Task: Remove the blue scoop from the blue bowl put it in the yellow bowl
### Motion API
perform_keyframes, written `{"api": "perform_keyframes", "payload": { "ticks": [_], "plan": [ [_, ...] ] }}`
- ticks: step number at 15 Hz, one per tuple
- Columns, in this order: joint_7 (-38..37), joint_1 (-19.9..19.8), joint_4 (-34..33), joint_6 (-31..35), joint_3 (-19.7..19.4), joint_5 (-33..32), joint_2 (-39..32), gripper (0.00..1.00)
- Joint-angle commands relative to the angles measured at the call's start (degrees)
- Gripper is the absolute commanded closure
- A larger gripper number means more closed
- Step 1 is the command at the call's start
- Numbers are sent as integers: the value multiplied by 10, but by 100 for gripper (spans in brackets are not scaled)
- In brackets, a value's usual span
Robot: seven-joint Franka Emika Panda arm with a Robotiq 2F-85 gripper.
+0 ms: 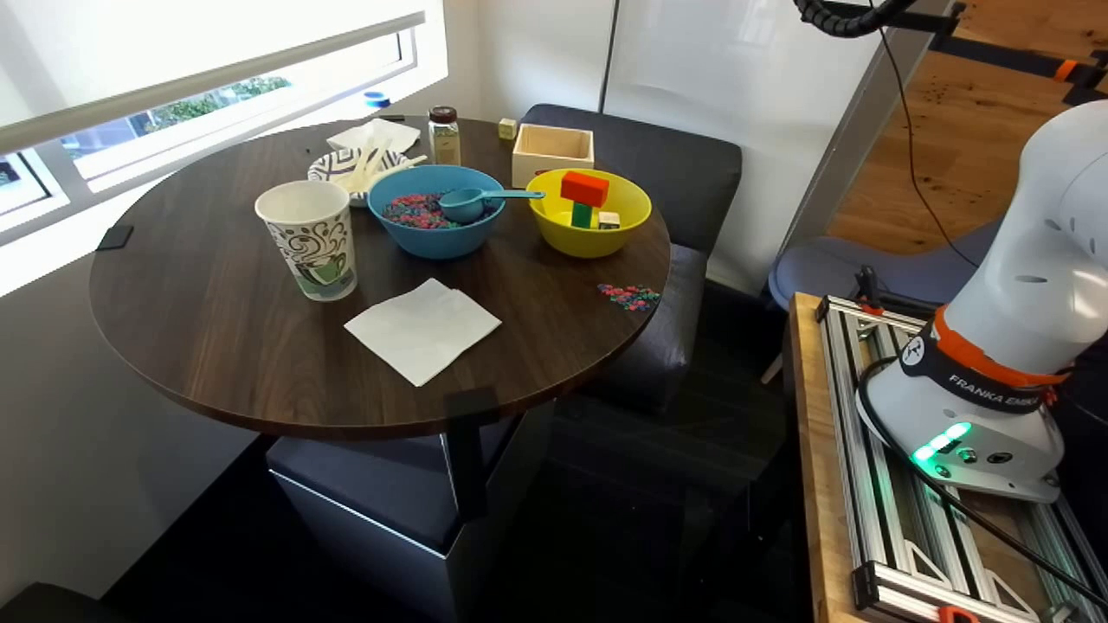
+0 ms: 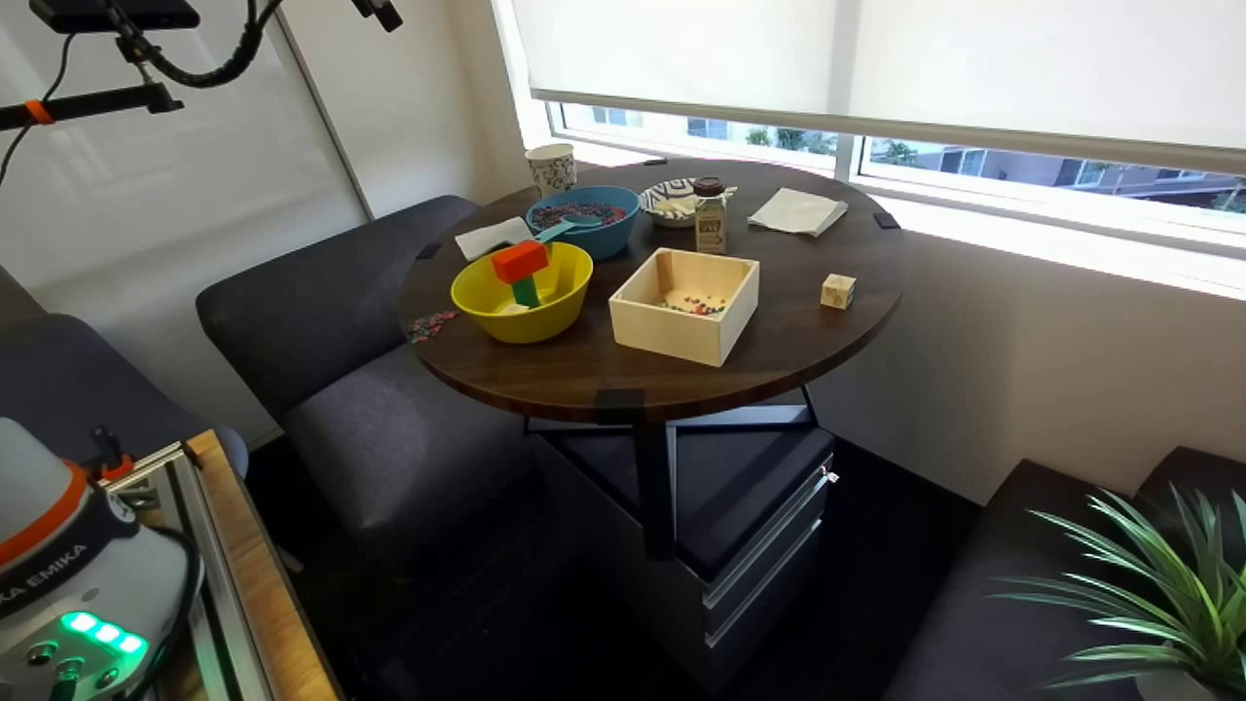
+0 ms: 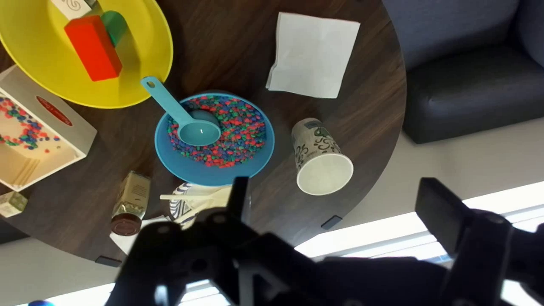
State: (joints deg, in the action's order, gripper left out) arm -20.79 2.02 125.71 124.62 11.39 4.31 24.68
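In my wrist view my gripper has its 2 fingers spread wide apart, and the blue scoop sits in the blue bowl, its head on coloured bits and its handle reaching over the rim toward the yellow bowl. Both exterior views give me a coloured patch on the table near the yellow bowl that my wrist view leaves out, while a green plant shows only in an exterior view.

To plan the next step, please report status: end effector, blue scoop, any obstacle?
End effector open, holding nothing. Blue scoop in blue bowl, handle sticking out. Red block and green block in yellow bowl, possibly crowding placement.
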Motion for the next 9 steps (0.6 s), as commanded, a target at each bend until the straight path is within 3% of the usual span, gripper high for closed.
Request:
{"api": "perform_keyframes", "payload": {
  "ticks": [1, 4, 5, 9],
  "plan": [
    [-80, -14, 5, -5, 33, -48, -39, 0],
    [-153, -18, -1, -12, 49, -87, -75, 0],
    [-113, -2, 6, -1, 29, -64, -56, 0],
    [-140, -1, 3, -1, 31, -80, -77, 0]
  ]
}}
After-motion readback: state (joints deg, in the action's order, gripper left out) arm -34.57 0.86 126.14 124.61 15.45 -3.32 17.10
